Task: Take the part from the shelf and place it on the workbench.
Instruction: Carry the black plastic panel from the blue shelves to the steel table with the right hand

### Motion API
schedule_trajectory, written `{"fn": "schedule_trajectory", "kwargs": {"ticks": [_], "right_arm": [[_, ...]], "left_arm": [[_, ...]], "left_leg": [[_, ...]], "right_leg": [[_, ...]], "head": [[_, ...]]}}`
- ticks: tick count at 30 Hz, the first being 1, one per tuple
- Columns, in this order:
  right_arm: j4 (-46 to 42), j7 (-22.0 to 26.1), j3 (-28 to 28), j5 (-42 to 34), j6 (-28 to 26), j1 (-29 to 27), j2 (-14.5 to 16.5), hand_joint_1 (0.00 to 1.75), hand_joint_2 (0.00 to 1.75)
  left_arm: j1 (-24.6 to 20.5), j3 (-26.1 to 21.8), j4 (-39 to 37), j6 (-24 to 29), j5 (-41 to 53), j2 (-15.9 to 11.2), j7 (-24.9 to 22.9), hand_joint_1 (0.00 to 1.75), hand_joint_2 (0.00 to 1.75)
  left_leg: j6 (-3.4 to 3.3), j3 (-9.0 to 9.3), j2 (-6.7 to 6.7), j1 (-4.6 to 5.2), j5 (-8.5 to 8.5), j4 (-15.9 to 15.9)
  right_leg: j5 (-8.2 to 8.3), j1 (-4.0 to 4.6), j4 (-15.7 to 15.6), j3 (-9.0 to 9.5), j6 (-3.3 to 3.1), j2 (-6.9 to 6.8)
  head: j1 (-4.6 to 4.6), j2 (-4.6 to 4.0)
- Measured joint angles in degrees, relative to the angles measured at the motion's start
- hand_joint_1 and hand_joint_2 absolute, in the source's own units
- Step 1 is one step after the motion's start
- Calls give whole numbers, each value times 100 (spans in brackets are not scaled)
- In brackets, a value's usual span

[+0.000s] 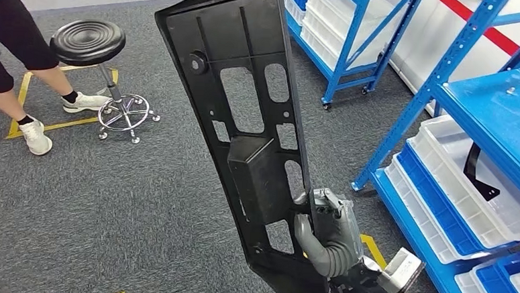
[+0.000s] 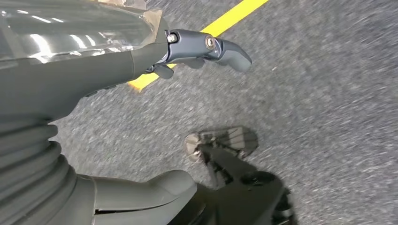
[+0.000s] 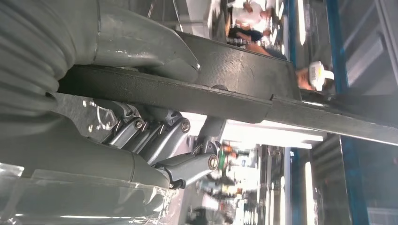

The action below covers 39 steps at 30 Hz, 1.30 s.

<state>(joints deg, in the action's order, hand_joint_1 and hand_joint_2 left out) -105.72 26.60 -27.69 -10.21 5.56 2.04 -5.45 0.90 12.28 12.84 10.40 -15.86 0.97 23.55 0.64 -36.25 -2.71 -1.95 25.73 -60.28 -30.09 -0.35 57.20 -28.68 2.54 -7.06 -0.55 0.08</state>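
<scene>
Standing nearly upright, the long black part [image 1: 245,129] is off the shelf [image 1: 494,112] and carried in the right hand [image 1: 326,234], which grips it close to its lower end, so almost its whole length rises above the hand and leans a little toward the robot's left. In the right wrist view the thumb [image 3: 141,44] lies on one face of the panel and the fingers [image 3: 187,166] curl around the other. The left hand [image 2: 141,117] hangs by the carpeted floor [image 2: 328,93], holding nothing, its fingers extended and apart. The part is still held clear of the blue shelf at the right, so I judge the carry must go on, and with such a low grip the tall top end could swing.
</scene>
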Motion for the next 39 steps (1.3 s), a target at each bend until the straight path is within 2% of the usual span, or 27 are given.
{"fn": "schedule_trajectory", "kwargs": {"ticks": [1, 3, 4, 6, 7, 8, 9, 11, 13, 14, 16, 17, 19, 20, 21, 22, 23, 24, 25, 27, 29, 31, 32, 34, 36, 37, 39], "right_arm": [[-28, -5, 4, 15, 15, -21, -3, 175, 175], [-77, -21, 4, 28, 28, -44, -7, 175, 175], [-102, -26, 8, 28, 33, -61, -8, 175, 175], [-128, -30, 16, 27, 34, -108, -18, 175, 175], [-132, -32, 19, 27, 34, -136, -26, 175, 175], [-135, -33, 20, 28, 34, -162, -34, 175, 175], [-140, -35, 21, 28, 35, -184, -40, 175, 175], [-166, -36, 28, 28, 47, -205, -51, 175, 175], [-193, -36, 46, 28, 78, -208, -68, 175, 175], [-201, -36, 56, 27, 93, -207, -79, 175, 175], [-203, -37, 69, 26, 109, -205, -94, 175, 175], [-204, -38, 71, 26, 112, -206, -97, 175, 175], [-206, -37, 75, 25, 113, -213, -98, 175, 175], [-205, -37, 79, 23, 114, -220, -101, 175, 175], [-204, -37, 85, 22, 119, -227, -105, 175, 175], [-203, -38, 91, 22, 127, -235, -110, 175, 175], [-202, -39, 95, 21, 139, -240, -114, 175, 175], [-202, -40, 97, 20, 155, -244, -116, 175, 175], [-202, -43, 99, 17, 172, -247, -117, 175, 175], [-203, -49, 103, 12, 200, -253, -117, 175, 175], [-208, -56, 109, 9, 210, -263, -121, 175, 175], [-214, -61, 113, 8, 214, -270, -125, 175, 175], [-220, -63, 115, 8, 216, -272, -125, 175, 175], [-234, -67, 125, 5, 220, -282, -127, 175, 175], [-242, -70, 143, 2, 224, -305, -133, 175, 175], [-243, -70, 150, 0, 225, -314, -135, 175, 175], [-243, -70, 154, 0, 225, -318, -136, 175, 175]], "left_arm": [[-5, 17, -7, -7, 0, -19, -1, 0, 175], [-5, 43, -19, -4, -3, -50, 0, 0, 175], [-7, 50, -22, -2, -7, -63, 1, 0, 175], [-17, 58, -27, 1, -14, -82, 2, 0, 175], [-21, 63, -30, 3, -17, -86, 3, 0, 175], [-23, 70, -36, 4, -18, -89, 4, 0, 175], [-21, 78, -42, 7, -19, -88, 5, 0, 175], [-18, 90, -49, 21, -19, -80, 15, 0, 175], [-23, 95, -50, 43, -16, -63, 33, 0, 175], [-23, 97, -50, 52, -8, -55, 48, 0, 175], [-14, 102, -57, 68, 13, -52, 81, 0, 175], [-9, 103, -62, 78, 21, -53, 99, 0, 175], [-19, 105, -72, 90, 25, -56, 121, 0, 175], [-31, 105, -73, 92, 25, -61, 126, 0, 175], [-42, 105, -73, 93, 25, -67, 127, 0, 175], [-49, 105, -73, 94, 25, -72, 127, 0, 175], [-51, 105, -74, 97, 25, -74, 128, 0, 175], [-49, 105, -75, 101, 25, -76, 128, 0, 175], [-48, 105, -76, 105, 26, -78, 128, 0, 175], [-61, 106, -78, 112, 27, -77, 126, 0, 175], [-85, 109, -81, 116, 27, -78, 122, 0, 175], [-91, 111, -93, 122, 27, -91, 112, 0, 175], [-83, 114, -101, 127, 29, -96, 105, 0, 175], [-78, 133, -112, 144, 39, -108, 91, 0, 175], [-89, 162, -113, 158, 63, -119, 87, 0, 175], [-96, 170, -113, 160, 71, -121, 86, 0, 175], [-99, 175, -113, 160, 77, -121, 86, 0, 175]], "left_leg": [[-61, 1, 62, 31, 0, 0], [-166, 6, 184, 69, -12, 16], [-213, 10, 242, 75, -24, 23], [-272, -8, 386, 103, -39, 25], [-293, -16, 474, 123, -46, 25], [-306, -21, 569, 144, -52, 25], [-316, -21, 662, 161, -59, 25], [-331, -23, 837, 172, -77, 25], [-319, -32, 985, 179, -98, 24], [-300, -39, 1050, 178, -110, 30], [-240, -52, 1174, 180, -144, 58], [-215, -72, 1137, 193, -130, 44], [-164, -217, 811, 220, 96, -251], [-139, -355, 588, 217, 296, -552], [-102, -514, 444, 199, 495, -908], [-63, -647, 372, 169, 624, -1211], [-24, -707, 330, 136, 661, -1365], [18, -662, 292, 99, 597, -1314], [61, -498, 230, 60, 451, -1045], [118, -54, -21, 12, 162, -310], [51, 156, -142, 26, 79, 46], [-78, 146, -13, 69, 81, 67], [-127, 147, 52, 77, 66, 83], [-216, 150, 186, 68, 22, 116], [-265, 136, 297, 61, -2, 123], [-274, 128, 331, 62, -7, 122], [-276, 125, 348, 63, -9, 122]], "right_leg": [[-1, -13, -17, 28, 29, -40], [-121, -54, 151, -18, 48, 111], [-254, -73, 411, -142, 26, 269], [-569, -64, 1222, -553, -47, 573], [-653, -47, 1548, -738, -65, 637], [-649, -21, 1685, -840, -68, 677], [-554, 9, 1583, -830, -60, 711], [-205, 81, 841, -543, -63, 894], [48, 144, 220, -284, -130, 1112], [91, 168, 103, -233, -171, 1158], [131, 164, 52, -196, -240, 1042], [167, 145, 0, -163, -269, 970], [240, 84, -110, -109, -320, 804], [251, 82, -128, -99, -330, 719], [250, 79, -132, -101, -340, 626], [246, 76, -131, -106, -342, 532], [242, 67, -128, -110, -343, 442], [235, 51, -124, -113, -334, 358], [223, 29, -114, -112, -314, 282], [167, 28, -52, -122, -232, 156], [100, 57, 8, -119, -139, 49], [71, 60, 8, -69, -70, -67], [49, 44, 23, -56, -41, -64], [-130, 12, 307, -176, -29, 196], [-405, -18, 873, -441, -73, 541], [-491, -23, 1080, -536, -88, 604], [-526, -23, 1174, -581, -92, 622]], "head": [[-7, 0], [-12, 0], [-20, 0], [-38, 0], [-44, 0], [-46, 0], [-45, 1], [-45, 1], [-45, 0], [-45, 0], [-50, 0], [-48, -1], [-36, -1], [-32, -1], [-25, -1], [-24, -1], [-22, 0], [-20, 1], [-21, 0], [-13, 0], [-29, -1], [-54, -1], [-55, 0], [-65, -1], [-81, -1], [-85, 0], [-85, 0]]}}
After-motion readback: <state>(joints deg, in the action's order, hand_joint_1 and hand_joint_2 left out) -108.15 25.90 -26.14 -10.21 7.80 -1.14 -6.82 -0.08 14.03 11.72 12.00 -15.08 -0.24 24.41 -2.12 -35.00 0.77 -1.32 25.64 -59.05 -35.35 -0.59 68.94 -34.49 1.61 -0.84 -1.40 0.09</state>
